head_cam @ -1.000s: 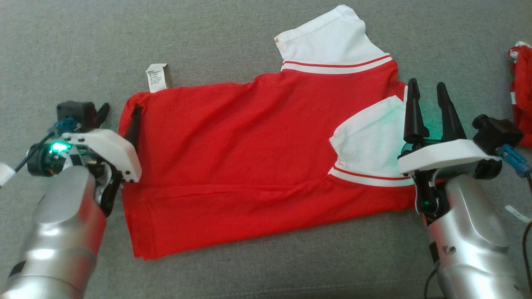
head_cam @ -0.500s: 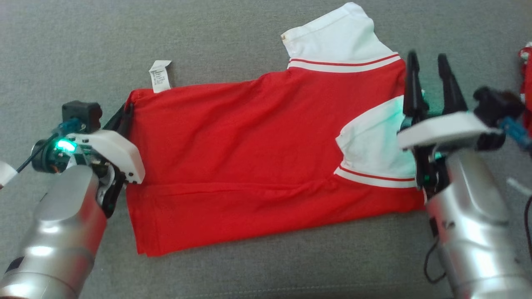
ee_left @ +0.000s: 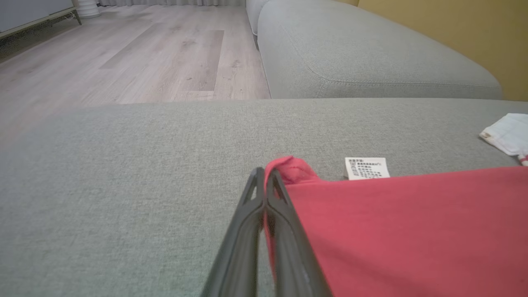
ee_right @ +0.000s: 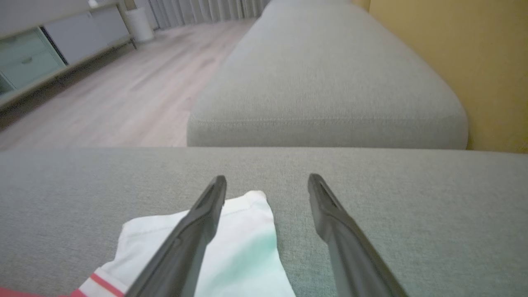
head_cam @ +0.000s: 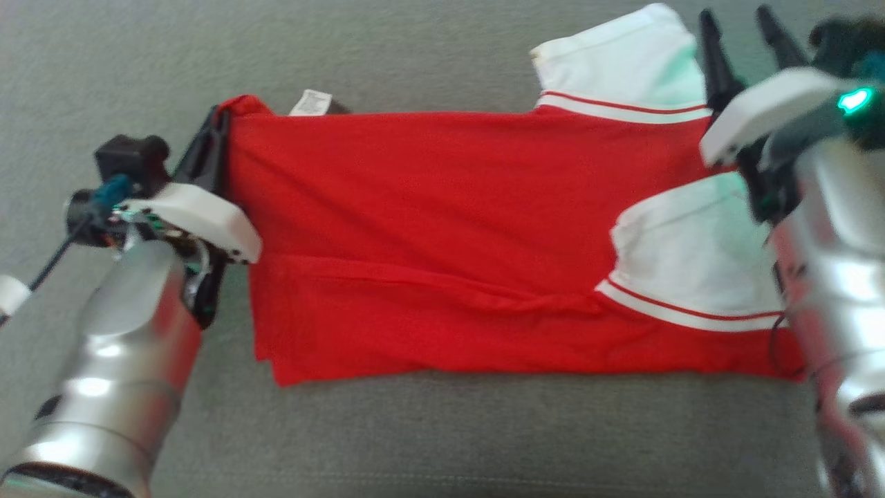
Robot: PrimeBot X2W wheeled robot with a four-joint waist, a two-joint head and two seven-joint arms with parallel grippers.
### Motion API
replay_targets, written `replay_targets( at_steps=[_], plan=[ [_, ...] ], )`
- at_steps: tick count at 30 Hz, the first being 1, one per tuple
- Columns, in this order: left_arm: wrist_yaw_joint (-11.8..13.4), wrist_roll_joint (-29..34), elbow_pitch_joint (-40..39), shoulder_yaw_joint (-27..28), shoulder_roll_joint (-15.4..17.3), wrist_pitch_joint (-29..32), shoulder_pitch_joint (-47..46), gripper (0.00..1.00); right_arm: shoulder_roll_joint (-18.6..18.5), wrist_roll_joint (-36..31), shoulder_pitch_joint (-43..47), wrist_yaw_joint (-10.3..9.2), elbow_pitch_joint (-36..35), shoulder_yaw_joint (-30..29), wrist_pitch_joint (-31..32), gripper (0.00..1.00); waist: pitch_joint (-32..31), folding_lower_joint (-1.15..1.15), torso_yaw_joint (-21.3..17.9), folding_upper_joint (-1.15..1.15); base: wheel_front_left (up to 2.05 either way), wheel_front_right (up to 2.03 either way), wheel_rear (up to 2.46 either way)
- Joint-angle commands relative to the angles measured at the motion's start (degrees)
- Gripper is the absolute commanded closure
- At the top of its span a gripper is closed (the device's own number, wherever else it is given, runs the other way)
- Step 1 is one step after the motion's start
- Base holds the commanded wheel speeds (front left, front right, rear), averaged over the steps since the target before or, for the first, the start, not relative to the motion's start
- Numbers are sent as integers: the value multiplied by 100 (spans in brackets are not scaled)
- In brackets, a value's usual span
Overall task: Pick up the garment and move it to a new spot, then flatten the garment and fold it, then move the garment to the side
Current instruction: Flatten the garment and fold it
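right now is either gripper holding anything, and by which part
The left gripper is shut on the red garment, pinching its corner beside the care label. The right gripper is open above the white sleeve, holding nothing.

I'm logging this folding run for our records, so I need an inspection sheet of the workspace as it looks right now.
Surface: grey woven sofa cushion, with the shirt spread on it.
Job's things: red fabric shirt with white striped sleeves, lying mostly flat with a long crease across its body; white care label at its edge.
Clutter: nothing seen.
Grippers: left gripper shut on the shirt's corner; right gripper open over a sleeve's end, contact unclear.
Cables: dark cable beside the left wrist.
Surroundings: pale wooden floor, yellow wall, second grey sofa section.
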Motion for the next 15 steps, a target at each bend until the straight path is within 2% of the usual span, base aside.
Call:
replay_targets(
  at_steps=[1, 9, 15],
  plan=[
    [50, 20, -95, 199, 99, -113, -266, 100, -103, -131, -424, 20, 108, 154, 270, 0, 158, 0, 254, 0, 0, 0, 0],
    [39, 95, -100, 88, -372, -210, -377, 100, -406, -475, -1254, 20, 1052, 51, 1068, 0, 449, 0, 766, 0, 0, 0, 0],
    [17, 153, -84, 33, -660, -232, -500, 100, -544, -882, -1674, 20, 1652, -89, 1382, 0, 616, 0, 1029, 0, 0, 0, 0]
  ],
)
